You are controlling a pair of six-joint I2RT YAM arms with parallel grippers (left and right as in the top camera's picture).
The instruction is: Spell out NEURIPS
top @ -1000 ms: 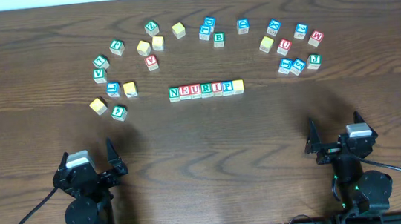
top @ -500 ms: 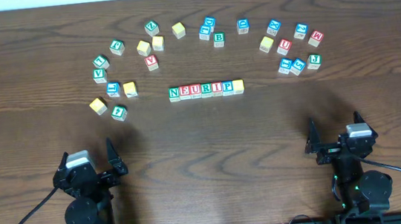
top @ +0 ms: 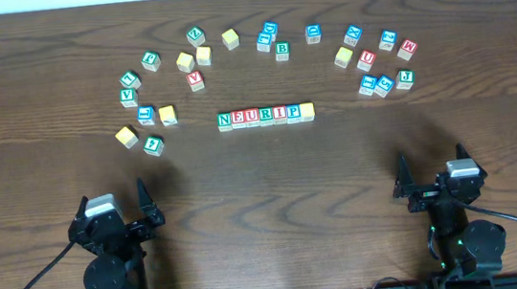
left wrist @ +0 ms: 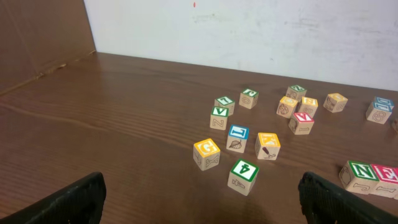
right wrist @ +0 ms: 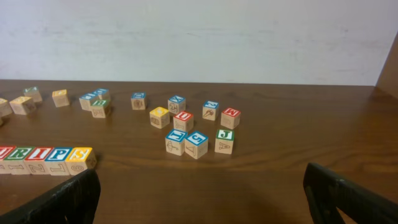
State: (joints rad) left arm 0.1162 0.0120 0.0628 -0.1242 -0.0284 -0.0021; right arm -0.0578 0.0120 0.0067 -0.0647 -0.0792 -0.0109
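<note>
A row of letter blocks (top: 265,116) lies mid-table and reads N, E, U, R, I, P, ending in a yellow block (top: 306,112). In the right wrist view that yellow block (right wrist: 81,158) shows an S. The row's left end, N and E, shows in the left wrist view (left wrist: 367,177). My left gripper (top: 114,206) is open and empty near the front left edge, far from the row. My right gripper (top: 432,172) is open and empty near the front right edge.
Several loose letter blocks lie in an arc behind the row: a left cluster (top: 147,113), middle ones (top: 273,41), and a right cluster (top: 376,56). The right cluster also shows in the right wrist view (right wrist: 196,144). A white wall stands behind the table.
</note>
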